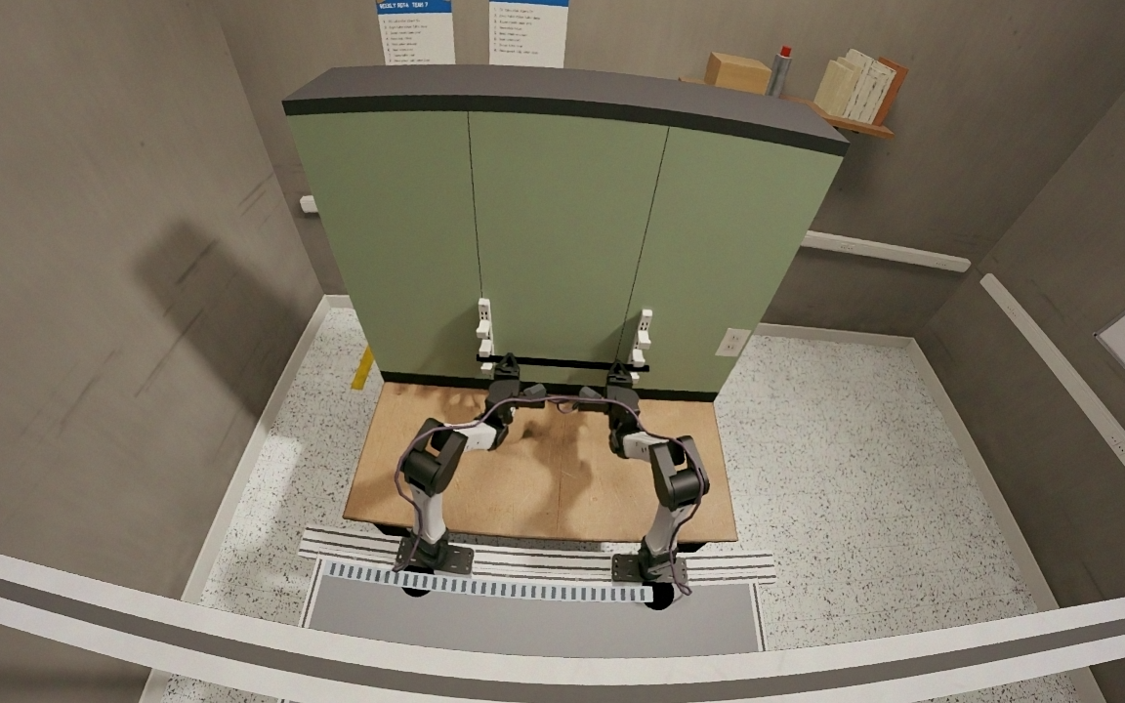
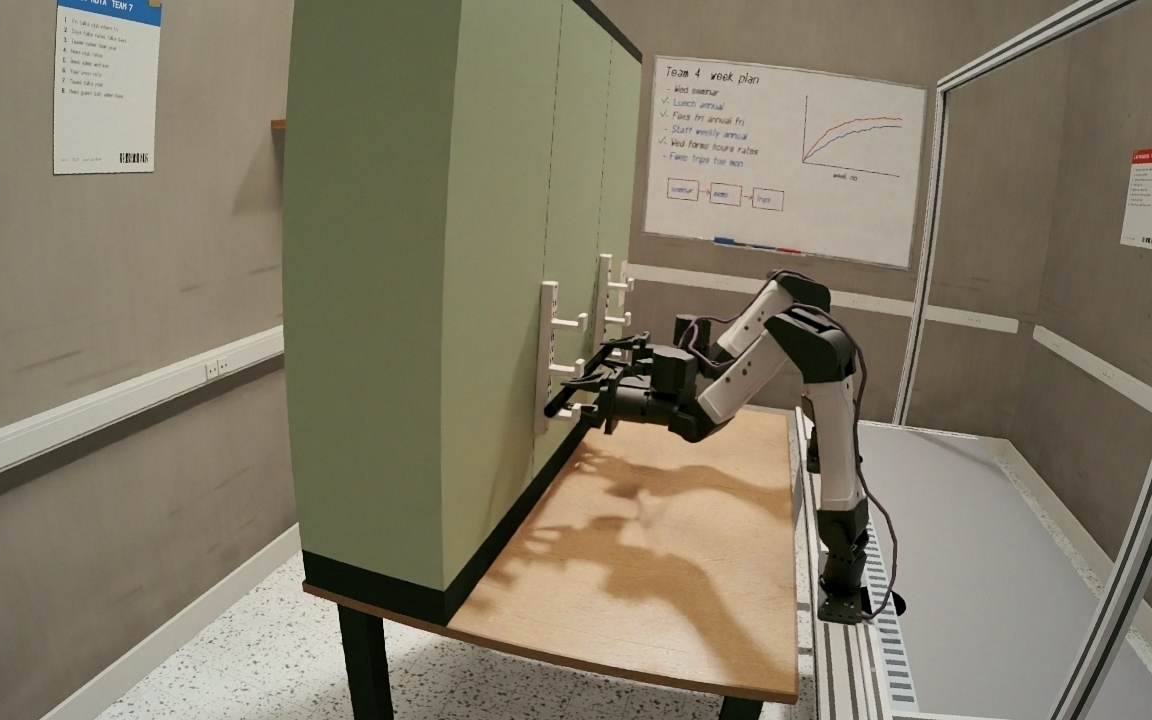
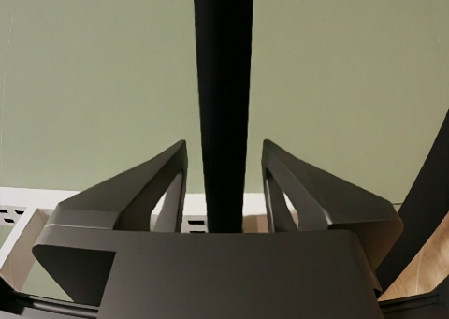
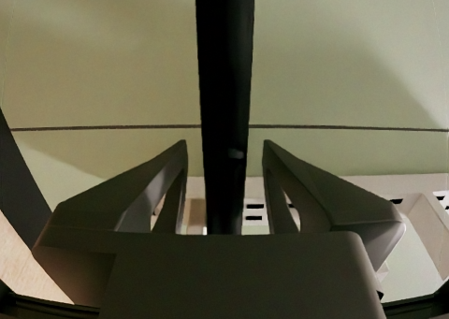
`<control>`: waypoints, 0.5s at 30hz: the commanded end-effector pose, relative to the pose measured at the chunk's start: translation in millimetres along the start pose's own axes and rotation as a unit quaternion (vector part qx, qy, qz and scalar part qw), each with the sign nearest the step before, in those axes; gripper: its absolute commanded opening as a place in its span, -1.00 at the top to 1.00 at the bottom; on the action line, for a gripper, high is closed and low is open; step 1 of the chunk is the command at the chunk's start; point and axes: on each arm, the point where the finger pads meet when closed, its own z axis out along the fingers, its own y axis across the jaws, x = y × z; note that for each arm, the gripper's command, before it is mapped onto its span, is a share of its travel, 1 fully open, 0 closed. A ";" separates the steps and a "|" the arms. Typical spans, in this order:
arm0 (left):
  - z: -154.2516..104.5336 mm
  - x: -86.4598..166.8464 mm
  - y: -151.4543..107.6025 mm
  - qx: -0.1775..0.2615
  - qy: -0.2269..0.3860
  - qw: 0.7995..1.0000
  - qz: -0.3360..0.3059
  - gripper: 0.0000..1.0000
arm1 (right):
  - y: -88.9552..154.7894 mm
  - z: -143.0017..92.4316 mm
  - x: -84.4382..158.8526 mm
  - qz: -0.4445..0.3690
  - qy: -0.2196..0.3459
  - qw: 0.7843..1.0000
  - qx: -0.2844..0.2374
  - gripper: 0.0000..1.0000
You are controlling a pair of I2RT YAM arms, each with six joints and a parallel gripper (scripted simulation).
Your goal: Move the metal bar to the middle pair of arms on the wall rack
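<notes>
While daylight is showing on both sides of the black metal bar, the left fingers are standing part-open around it, gripping nothing yet, and the right fingers are doing just the same! In each wrist view the bar is running top to bottom through mid-frame, between the tips, so sideways closing looks like the move. The bar is lying crosswise below the centre of the top view, along the green panel, seemingly at the lowest arms of the white wall rack. Neither side is nearer: left is taking the bar's left part in the top view, right its right part. Behind the fingers, both wrists are reaching level toward the panel, elbows bending high over the wooden surface. Lifting will likely be calling for both grips together, or the bar could be tilting.
</notes>
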 end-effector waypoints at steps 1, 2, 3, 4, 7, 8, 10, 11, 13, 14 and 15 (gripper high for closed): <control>6.4 0.2 1.5 -0.001 0.000 1.000 0.000 0.29 | 3.8 5.0 0.2 0.003 -0.002 1.000 -0.005 0.29; 6.4 0.2 1.5 -0.001 0.000 1.000 0.000 0.33 | 3.8 5.0 0.2 0.003 -0.002 1.000 -0.005 0.33; 6.4 0.2 1.5 -0.001 0.000 1.000 0.000 0.33 | 3.8 5.0 0.2 0.003 -0.002 1.000 -0.005 0.33; 6.4 0.2 1.5 -0.001 0.000 1.000 0.000 0.33 | 3.8 5.0 0.2 0.003 -0.002 1.000 -0.005 0.33; 6.4 0.2 1.5 -0.001 0.000 1.000 0.000 0.47 | 3.8 5.0 0.2 0.003 -0.002 1.000 -0.005 0.47; 6.4 0.2 1.5 -0.001 0.000 1.000 0.000 0.51 | 3.8 5.0 0.2 0.003 -0.002 1.000 -0.005 0.51; 6.4 0.2 1.5 -0.001 0.000 1.000 0.000 0.60 | 3.8 5.0 0.2 0.003 -0.002 1.000 -0.005 0.60; 6.4 0.2 1.5 -0.001 0.000 1.000 0.000 0.64 | 3.8 5.0 0.2 0.003 -0.002 1.000 -0.005 0.64; 6.4 0.2 1.5 -0.001 0.000 1.000 0.000 0.73 | 3.8 5.0 0.2 0.003 -0.002 1.000 -0.005 0.73; 6.4 0.2 1.5 -0.001 0.000 1.000 0.000 0.78 | 3.8 5.0 0.2 0.003 -0.002 1.000 -0.005 0.78; 6.4 0.2 1.5 -0.001 0.000 1.000 0.000 0.82 | 3.8 5.0 0.2 0.003 -0.002 1.000 -0.005 0.82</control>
